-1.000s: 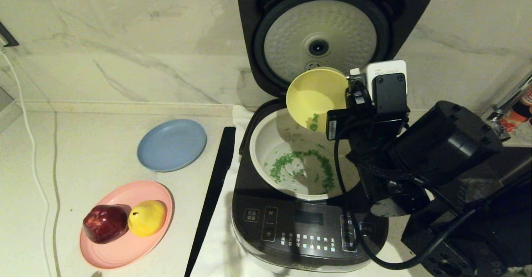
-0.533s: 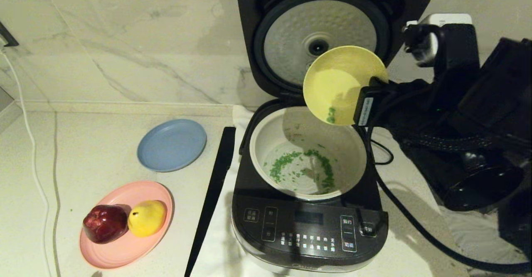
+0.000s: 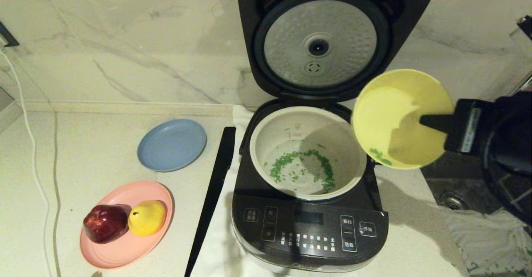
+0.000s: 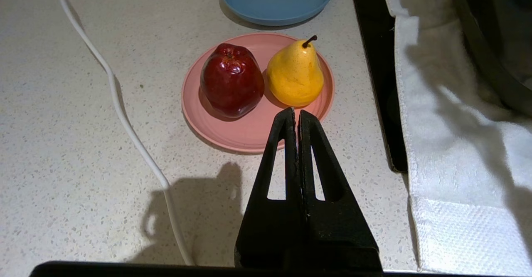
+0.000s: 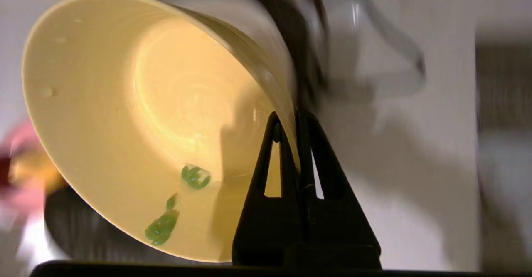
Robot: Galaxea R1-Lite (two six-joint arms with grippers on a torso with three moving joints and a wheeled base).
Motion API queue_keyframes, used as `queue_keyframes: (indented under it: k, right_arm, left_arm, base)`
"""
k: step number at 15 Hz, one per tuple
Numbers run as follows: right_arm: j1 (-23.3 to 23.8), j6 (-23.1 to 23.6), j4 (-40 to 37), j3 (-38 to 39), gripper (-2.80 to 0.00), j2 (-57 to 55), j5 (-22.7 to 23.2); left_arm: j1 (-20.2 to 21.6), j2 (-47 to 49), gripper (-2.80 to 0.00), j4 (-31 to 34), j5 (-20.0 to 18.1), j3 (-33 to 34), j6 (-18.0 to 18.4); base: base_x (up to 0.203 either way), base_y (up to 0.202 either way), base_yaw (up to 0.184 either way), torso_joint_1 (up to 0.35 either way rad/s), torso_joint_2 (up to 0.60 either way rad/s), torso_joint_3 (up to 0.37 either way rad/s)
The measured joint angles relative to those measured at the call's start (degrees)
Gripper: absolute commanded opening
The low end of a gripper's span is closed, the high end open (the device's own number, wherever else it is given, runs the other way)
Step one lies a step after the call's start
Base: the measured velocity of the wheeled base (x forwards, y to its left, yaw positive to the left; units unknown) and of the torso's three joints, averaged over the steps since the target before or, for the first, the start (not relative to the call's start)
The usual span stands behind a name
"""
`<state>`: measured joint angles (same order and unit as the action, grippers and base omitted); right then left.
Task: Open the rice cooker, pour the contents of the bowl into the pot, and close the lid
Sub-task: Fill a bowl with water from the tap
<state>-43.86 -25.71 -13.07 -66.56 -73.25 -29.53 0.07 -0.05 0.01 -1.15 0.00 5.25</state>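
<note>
The dark rice cooker [image 3: 309, 231] stands open, its lid [image 3: 320, 40] upright with the dimpled silver disc facing me. Green bits [image 3: 301, 166] lie scattered on the floor of the cream pot [image 3: 266, 137]. My right gripper [image 3: 428, 121] [image 5: 291, 121] is shut on the rim of the pale-yellow bowl [image 3: 395, 115] [image 5: 124, 115], holding it tilted in the air to the right of the pot. A few green bits [image 5: 166, 223] still cling inside the bowl. My left gripper [image 4: 296, 112] is shut on nothing, parked above the counter near the pink plate.
A pink plate [image 3: 120, 252] [image 4: 249, 131] carries a red apple [image 3: 104, 223] and a yellow pear [image 3: 147, 217]. A blue plate [image 3: 171, 144] lies behind it. A black strip [image 3: 212, 198] and white cloth [image 4: 453, 152] lie left of the cooker. A white cable [image 3: 35, 169] crosses the counter; a sink [image 3: 453, 194] sits right.
The right arm has carried the tilted bowl from over the pot's back edge away to the right and slightly higher. Most green bits are in the pot.
</note>
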Motion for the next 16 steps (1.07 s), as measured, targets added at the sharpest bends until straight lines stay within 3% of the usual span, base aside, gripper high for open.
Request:
queue_keyframes:
  k: [3,5,11,16]
  right_arm:
    - [8.42,-4.04,-15.43,-0.68,-2.80,5.27,11.16]
    - [15.50,-4.46,-20.53,-0.34,-2.80,7.63,17.13]
    - [44.09,-2.04,-29.72,1.57,-2.80,8.16,35.87]
    - [68.31,0.80,-30.82,2.18,-2.80,0.94,48.78]
  left_arm:
    - [0.00,0.00,-2.80,-0.01,0.00,0.00,0.00]
    - [0.00,0.00,-2.80,-0.01,0.00,0.00,0.00]
    - [-0.01,0.00,-2.80,-0.01,0.02,0.00,0.00]
    - [0.00,0.00,-2.80,-0.01,0.02,0.00,-0.02]
  base:
    - [0.000,0.000,0.000,0.000,0.00,0.000]
    - [0.000,0.000,0.000,0.000,0.00,0.000]
    - [0.000,0.000,0.000,0.000,0.00,0.000]
    - [0.000,0.000,0.000,0.000,0.00,0.000]
